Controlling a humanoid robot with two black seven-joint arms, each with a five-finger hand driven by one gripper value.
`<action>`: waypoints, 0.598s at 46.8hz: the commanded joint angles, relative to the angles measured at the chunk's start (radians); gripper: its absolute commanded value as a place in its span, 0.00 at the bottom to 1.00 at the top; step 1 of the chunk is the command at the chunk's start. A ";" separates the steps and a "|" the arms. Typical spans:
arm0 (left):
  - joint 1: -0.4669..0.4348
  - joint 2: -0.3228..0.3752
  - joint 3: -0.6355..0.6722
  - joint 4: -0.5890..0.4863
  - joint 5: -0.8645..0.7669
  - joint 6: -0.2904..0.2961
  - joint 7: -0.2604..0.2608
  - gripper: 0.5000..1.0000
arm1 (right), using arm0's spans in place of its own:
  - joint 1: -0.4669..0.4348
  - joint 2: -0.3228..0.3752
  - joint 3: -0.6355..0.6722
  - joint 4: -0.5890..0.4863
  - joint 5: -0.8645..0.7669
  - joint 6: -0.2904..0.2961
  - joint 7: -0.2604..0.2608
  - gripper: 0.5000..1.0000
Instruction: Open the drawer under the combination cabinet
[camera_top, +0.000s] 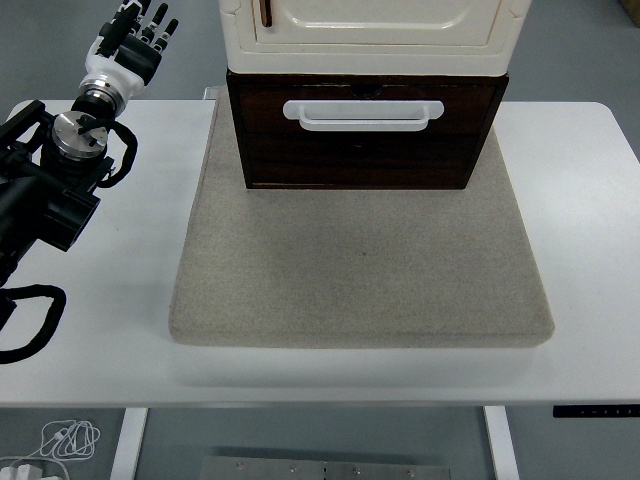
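White table (90, 330), one grey felt mat (360, 270). One dark brown wooden drawer (365, 150) at the mat's far edge, under a cream cabinet (370, 30) cut off at top; front faces the robot, one white bar handle (362, 116) running left-right. One left hand (135, 40), fingers extended, empty, far left.

The cream cabinet (370, 30) above the dark drawer (365, 130) is cut off by the top edge, so only its lowest part shows. Left of the drawer, the left robot hand (135, 40) loses its fingertips past that same edge, and its arm runs out at the left edge.
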 joint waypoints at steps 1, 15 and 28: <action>0.001 0.000 0.000 0.000 0.000 0.000 -0.001 1.00 | 0.000 0.000 0.000 0.000 0.000 0.000 0.000 0.85; 0.001 0.001 -0.017 0.003 -0.015 0.000 0.001 1.00 | 0.000 0.000 0.000 0.000 0.000 0.000 0.000 0.85; 0.003 0.008 -0.015 0.017 -0.012 -0.038 0.001 1.00 | 0.000 0.000 0.000 0.000 0.000 0.000 0.000 0.85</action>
